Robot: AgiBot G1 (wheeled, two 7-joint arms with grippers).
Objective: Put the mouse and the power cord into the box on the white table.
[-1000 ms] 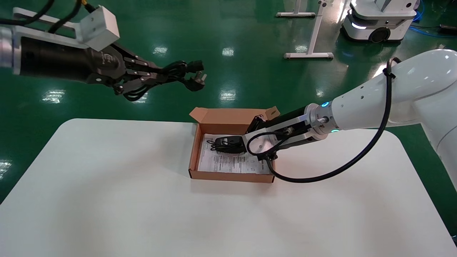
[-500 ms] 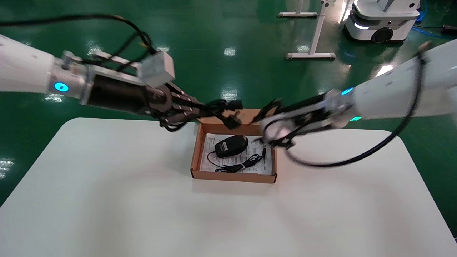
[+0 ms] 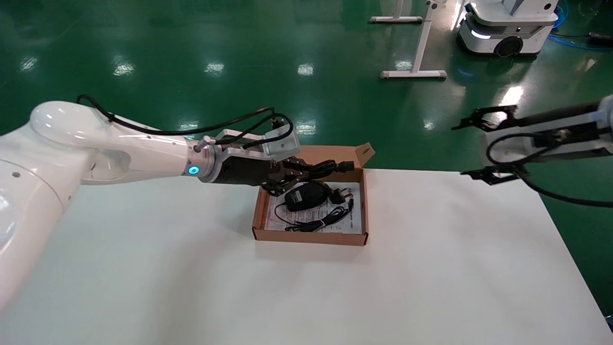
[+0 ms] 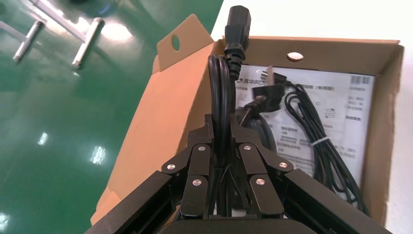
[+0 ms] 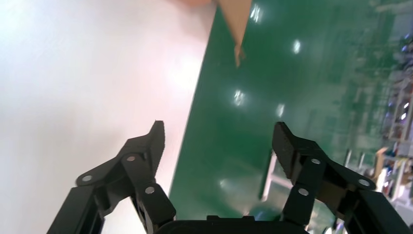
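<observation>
The brown box (image 3: 310, 237) lies on the white table (image 3: 191, 287), its lid flap (image 3: 335, 153) upright at the far side. Inside, the black mouse (image 3: 306, 195) rests on a white sheet with its thin bundled cable (image 3: 321, 221) beside it. My left gripper (image 3: 293, 175) is low over the box's far left part, shut on the power cord (image 4: 220, 87). The cord's connector (image 4: 237, 24) reaches the far wall and its plug (image 4: 270, 80) hangs over the sheet. The left gripper (image 4: 221, 122) hides little of the mouse (image 4: 263, 129). My right gripper (image 3: 459, 151) hovers open and empty at the table's far right edge.
Beyond the table lies green floor, with a white stand's foot (image 3: 414, 74) and a white mobile robot base (image 3: 507, 28) far back. In the right wrist view the open right gripper (image 5: 219, 141) spans the table's edge (image 5: 190, 97), with a corner of the box (image 5: 236, 19) farther off.
My left arm has swung down and right, bringing the power cord into the box. My right arm has pulled back to the right, away from the box. The mouse stays in the box.
</observation>
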